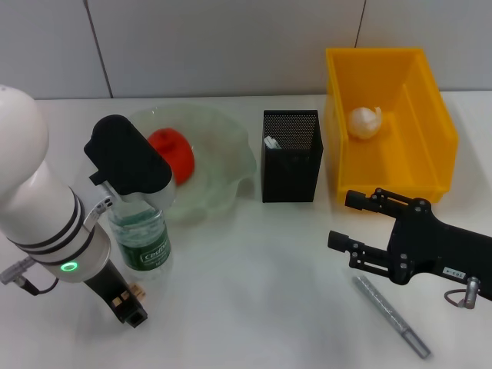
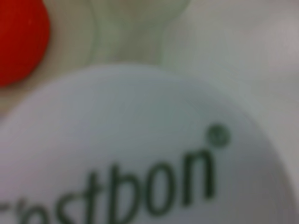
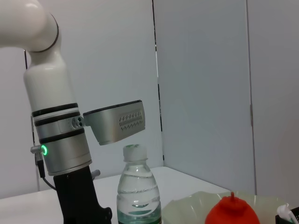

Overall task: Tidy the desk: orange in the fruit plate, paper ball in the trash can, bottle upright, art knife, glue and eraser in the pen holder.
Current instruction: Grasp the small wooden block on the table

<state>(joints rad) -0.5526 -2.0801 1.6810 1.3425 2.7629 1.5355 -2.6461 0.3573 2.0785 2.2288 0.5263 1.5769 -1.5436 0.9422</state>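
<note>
Two end effectors over the table (image 1: pixel 254 307): left end effector (image 1: pixel 129 306), grip state impossible to tell, beside upright bottle (image 1: pixel 142 234); right end effector (image 1: pixel 350 223), spread open, above art knife (image 1: pixel 390 316). Orange (image 1: pixel 175 154) in fruit plate (image 1: pixel 223 165), paper ball (image 1: pixel 364 121) in trash can (image 1: pixel 419 123), pen holder (image 1: pixel 292 157) between.

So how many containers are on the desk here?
3: a glass plate on the left holding the orange, a black mesh holder in the middle, a yellow bin on the right.
</note>
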